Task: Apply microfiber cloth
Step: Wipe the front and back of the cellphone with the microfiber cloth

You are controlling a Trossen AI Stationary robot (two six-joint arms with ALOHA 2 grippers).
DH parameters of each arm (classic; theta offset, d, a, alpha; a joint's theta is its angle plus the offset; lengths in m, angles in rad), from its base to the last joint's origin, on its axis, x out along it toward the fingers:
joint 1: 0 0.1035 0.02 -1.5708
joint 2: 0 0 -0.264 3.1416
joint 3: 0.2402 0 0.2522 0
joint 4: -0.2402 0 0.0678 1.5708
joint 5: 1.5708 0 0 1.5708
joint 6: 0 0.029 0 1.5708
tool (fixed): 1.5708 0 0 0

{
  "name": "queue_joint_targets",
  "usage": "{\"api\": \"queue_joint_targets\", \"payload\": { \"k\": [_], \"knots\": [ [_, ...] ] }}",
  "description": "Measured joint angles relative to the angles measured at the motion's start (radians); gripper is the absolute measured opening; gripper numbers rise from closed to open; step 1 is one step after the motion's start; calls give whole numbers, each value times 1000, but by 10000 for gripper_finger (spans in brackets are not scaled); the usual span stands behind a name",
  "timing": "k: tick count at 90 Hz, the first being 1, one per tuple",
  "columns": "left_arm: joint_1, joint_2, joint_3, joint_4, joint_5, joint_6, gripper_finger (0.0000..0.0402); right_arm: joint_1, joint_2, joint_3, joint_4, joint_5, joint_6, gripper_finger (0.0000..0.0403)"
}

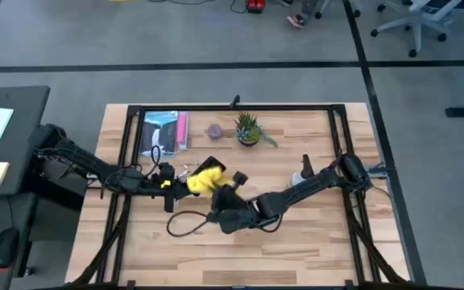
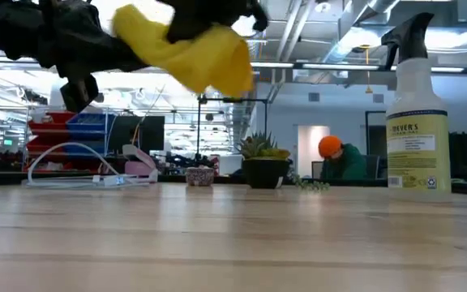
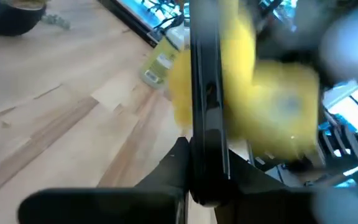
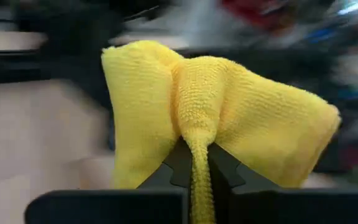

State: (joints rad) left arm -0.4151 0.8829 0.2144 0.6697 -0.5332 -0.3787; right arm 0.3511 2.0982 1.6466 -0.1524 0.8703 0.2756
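The bright yellow microfiber cloth (image 1: 204, 179) hangs in the air over the table's middle, bunched, with my right gripper (image 4: 197, 168) shut on it. Right beside it on the left, my left gripper (image 3: 205, 186) is shut on a black smartphone (image 3: 205, 93), which shows edge-on in the left wrist view. There the cloth (image 3: 272, 112) lies against the phone's far face. In the low view the cloth (image 2: 189, 49) hangs high above the tabletop, below dark arm parts. From above, my left gripper (image 1: 167, 183) and my right gripper (image 1: 217, 192) meet near the middle. My left gripper pinches the smartphone's lower end (image 3: 205, 163) between its two fingers, one on each flat face. The phone stands out past the fingers, lifted clear of the table. My right gripper pinches a gathered fold (image 4: 197, 146) of the cloth between its two fingers, several layers thick. The cloth bulges out past the fingertips in two lobes, slack and clear of the table.
A spray bottle (image 2: 416, 105) stands right of the middle (image 1: 306, 167). A small potted plant (image 1: 248, 129), a little pinkish pot (image 1: 213, 130) and a flat packet (image 1: 163, 133) stand along the far edge. A dark cable (image 1: 185, 223) loops in the air near the grippers.
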Motion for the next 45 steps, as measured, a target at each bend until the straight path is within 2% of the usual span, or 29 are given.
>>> {"api": "queue_joint_targets", "payload": {
  "k": [7,12,16,28,34,45],
  "knots": [
    [0,1,-1,-10,-4,0,14,-7,4,-1,-5,-73,2,2],
    [0,0,-1,-7,-8,0,14,-7,2,0,-19,-62,10,2],
    [1,0,-1,-1,-16,0,14,-4,1,1,-37,12,22,2],
    [1,0,-1,-4,-13,0,14,19,0,-2,-74,324,77,2],
    [1,0,0,-9,-14,-1,14,17,-9,-1,-99,398,80,2],
    [1,0,0,-30,-12,-7,14,9,-22,-1,-199,466,104,2]
  ]
}}
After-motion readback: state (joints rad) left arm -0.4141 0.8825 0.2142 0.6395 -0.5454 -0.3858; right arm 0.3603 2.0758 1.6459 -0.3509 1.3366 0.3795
